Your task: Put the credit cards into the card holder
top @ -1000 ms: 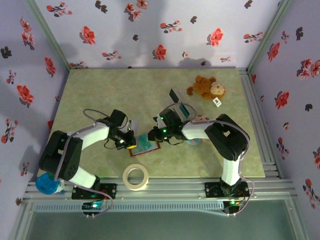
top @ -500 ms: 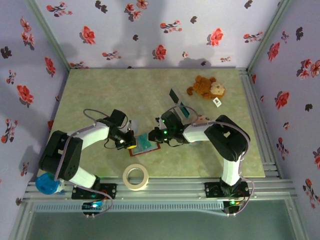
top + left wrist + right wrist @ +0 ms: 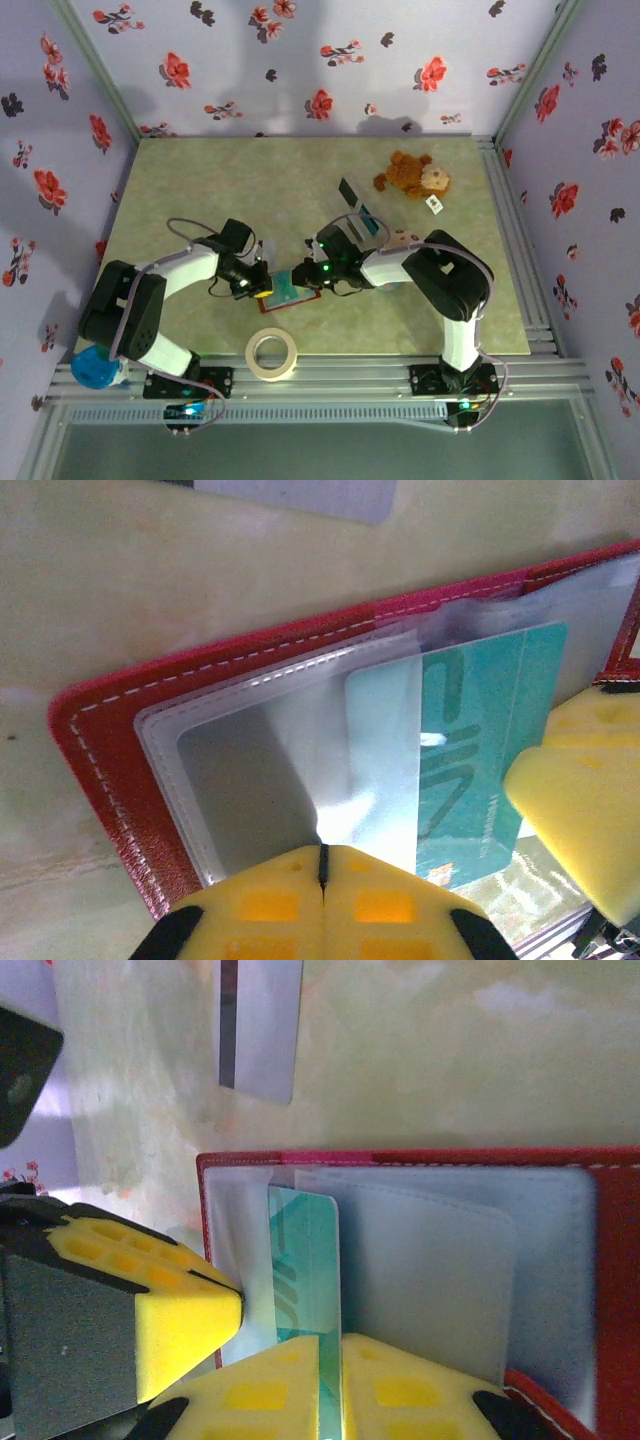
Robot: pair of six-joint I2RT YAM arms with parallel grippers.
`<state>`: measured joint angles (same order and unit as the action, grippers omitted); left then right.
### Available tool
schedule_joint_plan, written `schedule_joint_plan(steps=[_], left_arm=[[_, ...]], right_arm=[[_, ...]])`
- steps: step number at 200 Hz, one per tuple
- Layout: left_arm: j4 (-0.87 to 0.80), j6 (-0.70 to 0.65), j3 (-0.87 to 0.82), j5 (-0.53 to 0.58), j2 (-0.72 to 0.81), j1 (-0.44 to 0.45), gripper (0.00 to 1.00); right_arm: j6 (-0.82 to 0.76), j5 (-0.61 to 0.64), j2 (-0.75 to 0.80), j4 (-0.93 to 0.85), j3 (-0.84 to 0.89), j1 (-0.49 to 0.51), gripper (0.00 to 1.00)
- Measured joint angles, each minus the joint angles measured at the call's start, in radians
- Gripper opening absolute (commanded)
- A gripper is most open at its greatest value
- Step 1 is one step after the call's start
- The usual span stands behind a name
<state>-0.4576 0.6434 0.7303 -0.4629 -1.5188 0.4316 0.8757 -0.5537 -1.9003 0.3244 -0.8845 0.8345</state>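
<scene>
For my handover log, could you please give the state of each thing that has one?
Wallet: open, flat on table.
Teal card: partly inside a sleeve.
Grey card: loose on table.
Left tool: shut on sleeve.
Right tool: part open around teal card.

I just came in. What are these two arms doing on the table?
Both arms work over the open red folding wallet in the middle of the table. The left gripper is shut at the edge of its clear pocket. The right gripper is part open around a teal plastic card that sits partly inside the pocket. A grey card lies loose nearby.
</scene>
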Motion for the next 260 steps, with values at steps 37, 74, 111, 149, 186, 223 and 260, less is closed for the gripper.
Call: schedule_joint_plan(steps=[37,74,111,149,186,223,260], left_arm=[[-0.008,0.002,0.0,0.002,0.02,-0.001,0.07],[-0.06,0.015,-0.007,0.036,0.146,-0.013,0.1],[-0.074,0.032,-0.049,0.056,0.152,-0.023,0.1],[-0.06,0.061,-0.103,0.068,0.121,-0.024,0.15],[-0.021,0.067,-0.113,0.05,0.098,-0.027,0.14],[-0.008,0.072,-0.113,0.024,0.085,-0.033,0.09],[-0.007,0.077,-0.113,0.016,0.085,-0.037,0.07]], right_arm=[[0.0,0.003,0.0,-0.002,-0.008,0.02,0.24],[-0.03,0.025,0.01,-0.077,-0.034,0.03,0.25],[-0.098,0.072,0.038,-0.228,-0.071,0.03,0.28],[-0.148,0.113,0.042,-0.325,-0.109,0.046,0.18],[-0.172,0.133,0.04,-0.371,-0.134,0.074,0.1],[-0.173,0.141,0.014,-0.384,-0.182,0.102,0.1],[-0.166,0.143,-0.029,-0.386,-0.214,0.111,0.16]])
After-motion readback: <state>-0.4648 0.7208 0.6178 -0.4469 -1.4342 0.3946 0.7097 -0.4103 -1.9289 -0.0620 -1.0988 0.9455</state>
